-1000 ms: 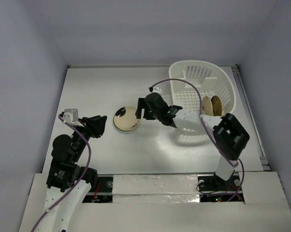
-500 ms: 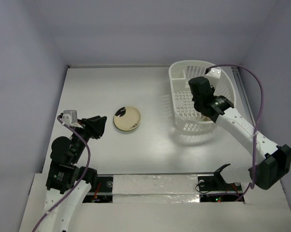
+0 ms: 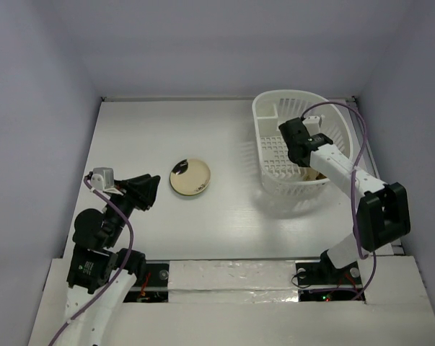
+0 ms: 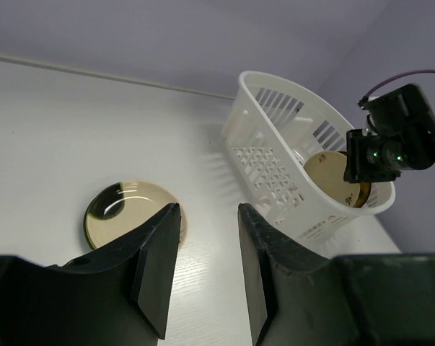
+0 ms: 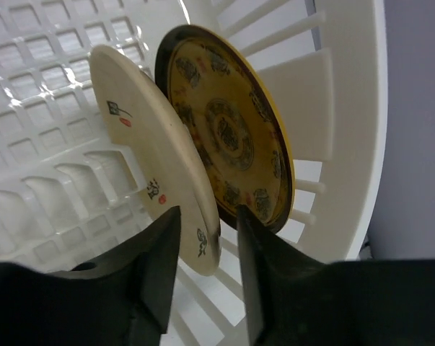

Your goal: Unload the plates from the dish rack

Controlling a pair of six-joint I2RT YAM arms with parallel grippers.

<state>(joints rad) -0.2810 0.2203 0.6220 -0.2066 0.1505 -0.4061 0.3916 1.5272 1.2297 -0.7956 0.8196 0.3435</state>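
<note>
- Dish rack (image 3: 331, 128): white plastic basket, upper right of top view, sitting on white table (image 3: 152, 130). Slotted sides, grid base.
- 2 plates in the rack, both on edge, side by side against the right-hand slotted wall, toward the rack's near end.
- Cream plate (image 5: 141, 137): small dark + red marks on the side facing the cam. Left of the other plate in R wrist view.
- Amber-yellow plate (image 5: 228, 137): dark ornate pattern, patterned face toward the cam. Sits btw the cream plate and the wall and leans close to the cream one. Can't tell if they touch.
- R arm (image 3: 347, 173): comes up from lower right of top view and goes over the rack's rim.
- R gripper (image 5: 207, 213): down inside the rack, jaws apart. One finger sits each side of the cream plate's nearest rim, bottom centre of R wrist view. A gap shows on both sides of the rim, so it isn't clamped.
- Tan plate (image 3: 190, 177): flat on the table, centre-left of top view, glossy w/ dark reflection at its upper-left edge. Well apart from the rack.
- L gripper (image 4: 208, 209): lower left of top view, off the table, aimed toward the tan plate. Jaws apart w/ nothing btw them.
- In L wrist view the tan plate shows just left of the finger gap, partly behind the left finger.
- Purple cable (image 3: 127, 231): runs along L arm (image 3: 94, 234). A second one loops over the R arm.
</note>
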